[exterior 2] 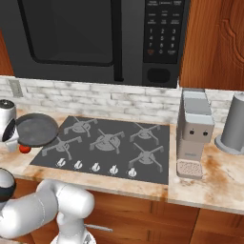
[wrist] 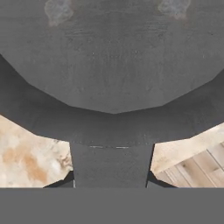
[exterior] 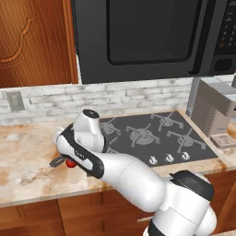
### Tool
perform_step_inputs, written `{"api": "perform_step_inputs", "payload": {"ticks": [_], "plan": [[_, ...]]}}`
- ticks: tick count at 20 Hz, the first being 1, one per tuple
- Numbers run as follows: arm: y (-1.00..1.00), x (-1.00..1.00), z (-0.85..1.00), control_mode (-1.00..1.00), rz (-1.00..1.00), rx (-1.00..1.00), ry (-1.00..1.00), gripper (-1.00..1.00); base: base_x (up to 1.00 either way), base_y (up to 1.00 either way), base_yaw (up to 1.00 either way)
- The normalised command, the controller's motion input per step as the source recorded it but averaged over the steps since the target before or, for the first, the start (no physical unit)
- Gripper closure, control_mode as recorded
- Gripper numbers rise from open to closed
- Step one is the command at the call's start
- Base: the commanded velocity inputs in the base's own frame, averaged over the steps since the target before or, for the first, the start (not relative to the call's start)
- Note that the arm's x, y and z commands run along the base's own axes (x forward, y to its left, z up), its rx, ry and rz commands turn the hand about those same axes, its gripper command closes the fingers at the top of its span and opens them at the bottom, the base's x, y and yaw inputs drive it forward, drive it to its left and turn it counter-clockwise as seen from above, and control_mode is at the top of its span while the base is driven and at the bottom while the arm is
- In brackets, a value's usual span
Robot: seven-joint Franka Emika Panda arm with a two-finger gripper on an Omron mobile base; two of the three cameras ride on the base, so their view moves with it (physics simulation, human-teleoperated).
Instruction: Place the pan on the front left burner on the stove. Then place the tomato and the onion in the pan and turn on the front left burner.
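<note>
So the gripper [wrist: 110, 183] is clamped down on the handle of the pan [wrist: 112, 65]. In the hand view the handle runs straight up from 6 o'clock between the finger tips, w/ the pan's bowl spreading toward 12. Jaws look pinched tight on it.

In the right base view the pan [exterior 2: 35, 129] sits at about 9 o'clock of the stove [exterior 2: 157, 164], overlapping its left edge but mostly over the counter, not yet over the front left burner [exterior 2: 63, 144] imo. Can't tell if it's resting on the counter or hanging above it, angle's poor.

The tomato [exterior 2: 24, 148] is on the counter [exterior 2: 209, 183] just beside the pan, at roughly 7 o'clock of it. Left base view shows the tomato [exterior: 71, 162] tucked right under the arm. No sign of the onion from here.

What could go wrong:
- heavy skillet held only by a short handle, so it could twist in the grip and tip
- setting it down off-centre leaves it rocking on the prongs
- the tomato is so close that a low swing could knock it rolling, prob off the counter
</note>
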Motion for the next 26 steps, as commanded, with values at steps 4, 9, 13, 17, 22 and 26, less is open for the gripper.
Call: {"api": "perform_step_inputs", "payload": {"ticks": [4, 9, 13, 17, 22, 26], "plan": [[-0.19, 0.28, 0.00, -1.00, 0.00, 0.02, 0.00, 1.00, 0.00, 0.00, 0.00], [-0.27, 0.27, 0.00, -1.00, -0.01, 0.01, 0.00, 1.00, 0.00, 0.00, 0.00], [-0.23, 0.15, 0.00, -1.00, -0.02, 0.00, 0.00, 1.00, 0.00, 0.00, 0.00], [-0.07, 0.06, 0.00, -1.00, -0.03, -0.03, 0.04, 1.00, 0.00, 0.00, 0.00], [0.00, 0.02, 0.00, -1.00, -0.05, -0.15, 0.12, 1.00, 0.00, 0.00, 0.00], [0.00, 0.00, 0.00, -1.00, -0.04, -0.14, 0.04, 1.00, 0.00, 0.00, 0.00]]}}
